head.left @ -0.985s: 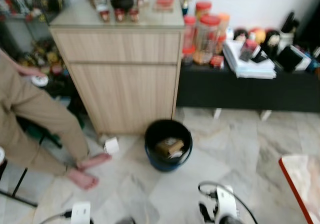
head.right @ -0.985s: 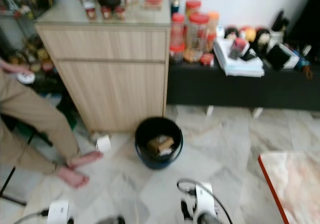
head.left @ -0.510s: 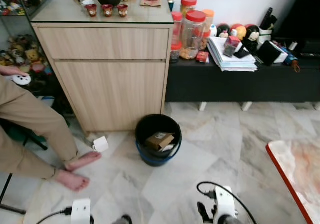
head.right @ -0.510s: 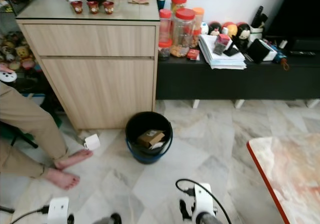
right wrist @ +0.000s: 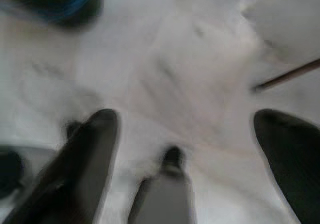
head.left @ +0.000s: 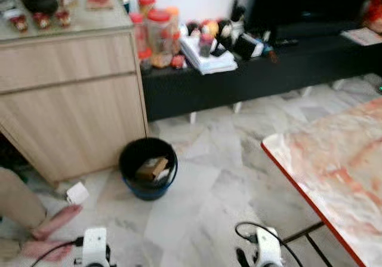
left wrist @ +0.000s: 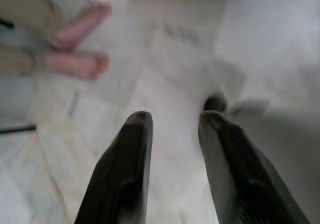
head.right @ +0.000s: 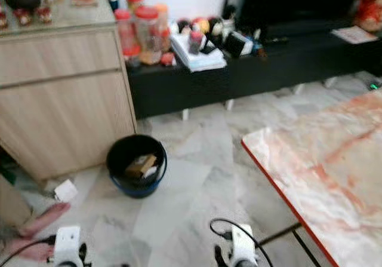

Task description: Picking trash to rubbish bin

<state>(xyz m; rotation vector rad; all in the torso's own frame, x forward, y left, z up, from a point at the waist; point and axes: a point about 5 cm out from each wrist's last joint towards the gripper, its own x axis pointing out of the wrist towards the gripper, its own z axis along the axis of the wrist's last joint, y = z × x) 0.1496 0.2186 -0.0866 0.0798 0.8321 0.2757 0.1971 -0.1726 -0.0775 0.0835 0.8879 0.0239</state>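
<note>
A black rubbish bin [head.left: 148,168] with a blue base stands on the marble floor in front of the wooden cabinet [head.left: 65,106]. Brown and white trash [head.left: 152,169] lies inside it. A small white box [head.left: 77,193] lies on the floor left of the bin. Both arms hang low at the bottom edge of the eye views. In the left wrist view my left gripper [left wrist: 172,119] is open above bare floor, nothing between its fingers. In the right wrist view my right gripper [right wrist: 187,121] is wide open over the floor, also holding nothing.
A person's bare feet [head.left: 57,231] rest on the floor at the left, also seen in the left wrist view as feet [left wrist: 80,43]. A marble table with a red edge [head.left: 334,165] fills the right. A low black bench [head.left: 239,76] with jars, papers and clutter runs along the wall.
The camera has swung to the right: the bin, cabinet and person shifted left, and much more of the marble table came into view. The picture is now blurred.
</note>
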